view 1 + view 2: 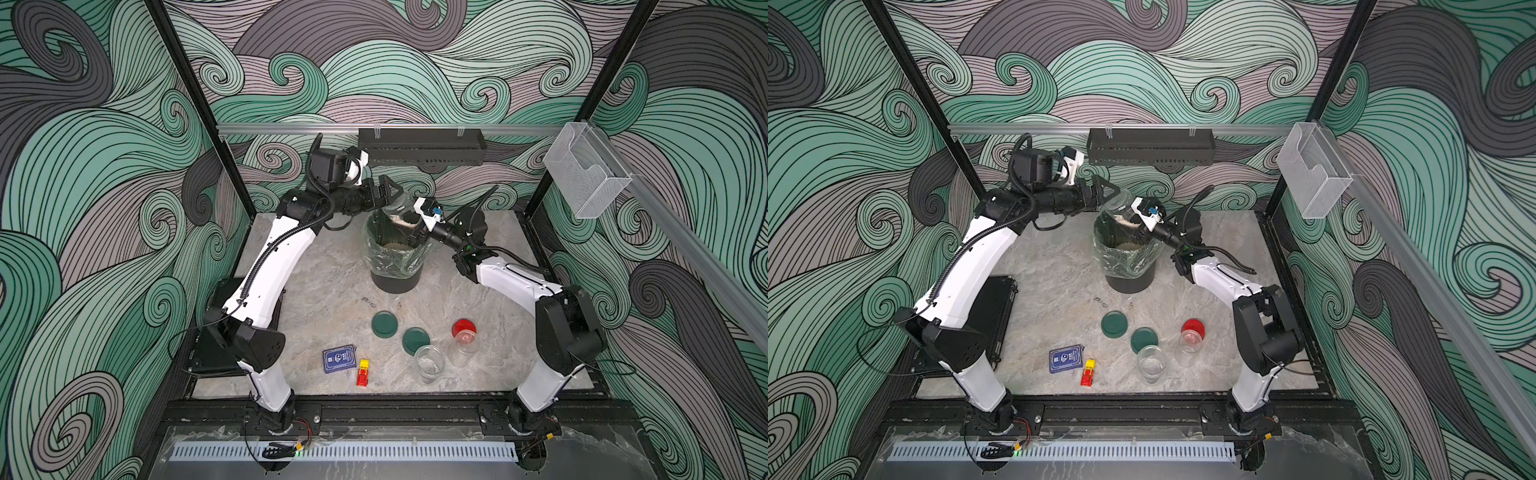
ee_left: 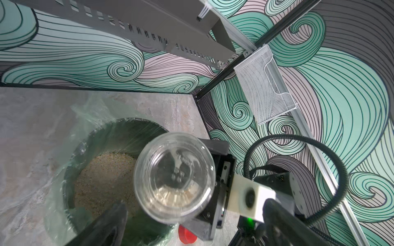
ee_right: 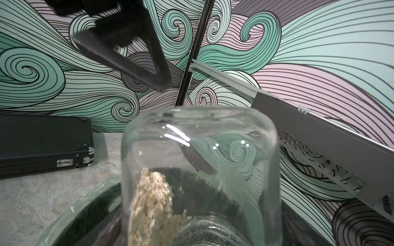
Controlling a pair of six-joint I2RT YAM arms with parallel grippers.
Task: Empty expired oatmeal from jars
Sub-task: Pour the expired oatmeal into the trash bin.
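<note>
Right gripper (image 1: 412, 219) grasps the jar (image 1: 394, 206), tipped over the bin (image 1: 395, 282) at twelve o'clock; tilt steeper so clinging oatmeal (image 3: 153, 198) slides out; left gripper (image 1: 392, 195), released, hovers at the jar's ten o'clock

Three jars (image 1: 398, 206) (image 1: 429, 362) (image 1: 463, 349), two green lids (image 1: 384, 324) (image 1: 416, 340), one red lid (image 1: 464, 327), one bin (image 1: 395, 283), one card box (image 1: 340, 358), one toy car (image 1: 363, 372).
</note>
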